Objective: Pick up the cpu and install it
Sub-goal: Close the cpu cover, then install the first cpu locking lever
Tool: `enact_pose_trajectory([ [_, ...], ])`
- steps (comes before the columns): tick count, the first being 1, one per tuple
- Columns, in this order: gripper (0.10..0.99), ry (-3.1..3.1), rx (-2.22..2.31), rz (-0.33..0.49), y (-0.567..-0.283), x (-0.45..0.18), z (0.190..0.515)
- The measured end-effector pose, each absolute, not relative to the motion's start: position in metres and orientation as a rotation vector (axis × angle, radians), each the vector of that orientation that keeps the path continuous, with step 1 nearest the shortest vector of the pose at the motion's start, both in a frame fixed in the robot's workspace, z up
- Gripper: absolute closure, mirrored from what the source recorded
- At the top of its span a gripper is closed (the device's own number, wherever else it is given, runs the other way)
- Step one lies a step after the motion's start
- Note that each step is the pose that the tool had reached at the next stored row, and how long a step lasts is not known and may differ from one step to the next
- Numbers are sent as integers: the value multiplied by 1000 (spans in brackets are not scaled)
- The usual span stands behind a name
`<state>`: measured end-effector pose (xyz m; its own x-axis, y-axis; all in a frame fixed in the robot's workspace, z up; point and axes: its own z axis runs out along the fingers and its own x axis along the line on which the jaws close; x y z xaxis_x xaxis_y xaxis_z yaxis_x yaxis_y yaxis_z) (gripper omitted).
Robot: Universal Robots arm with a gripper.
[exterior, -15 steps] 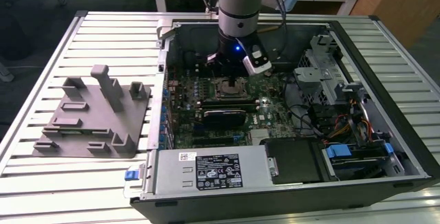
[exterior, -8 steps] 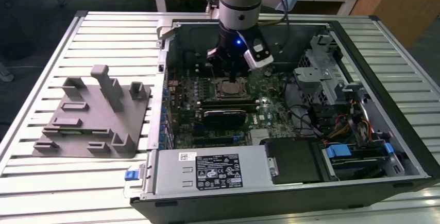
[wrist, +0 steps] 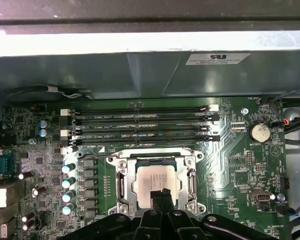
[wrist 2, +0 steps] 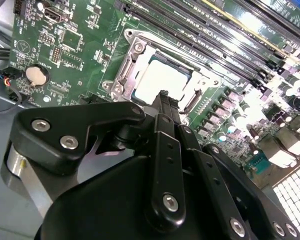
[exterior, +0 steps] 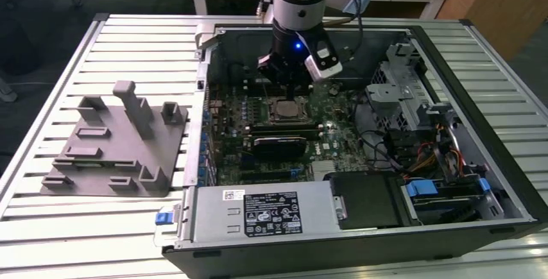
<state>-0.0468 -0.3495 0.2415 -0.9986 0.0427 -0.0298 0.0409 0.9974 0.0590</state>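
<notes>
Motherboard (wrist: 240,165); tool (wrist: 160,194) perhaps just above cpu (wrist: 149,179)

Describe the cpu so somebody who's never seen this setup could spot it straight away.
Look inside the open black computer case, at the green motherboard on its floor. Beside the four long black memory slots sits a square metal-framed socket; the cpu is the flat silvery-white square inside it, the only plain pale plate there.

Light: even room light in the exterior view; case (exterior: 342,256) interior dim. Glare: cpu (wrist 2: 162,80) top washed white just beyond the fingers (wrist 2: 162,107); case wall (wrist: 150,42) strip blown out farther beyond. Small blue lamp (exterior: 297,46) glowing above the fingers.
</notes>
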Motion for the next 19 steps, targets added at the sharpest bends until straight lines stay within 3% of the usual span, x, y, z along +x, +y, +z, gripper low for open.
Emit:
enact_pose_trajectory([
  [19, 980, 3109, 65, 91, -350, -56, 242],
])
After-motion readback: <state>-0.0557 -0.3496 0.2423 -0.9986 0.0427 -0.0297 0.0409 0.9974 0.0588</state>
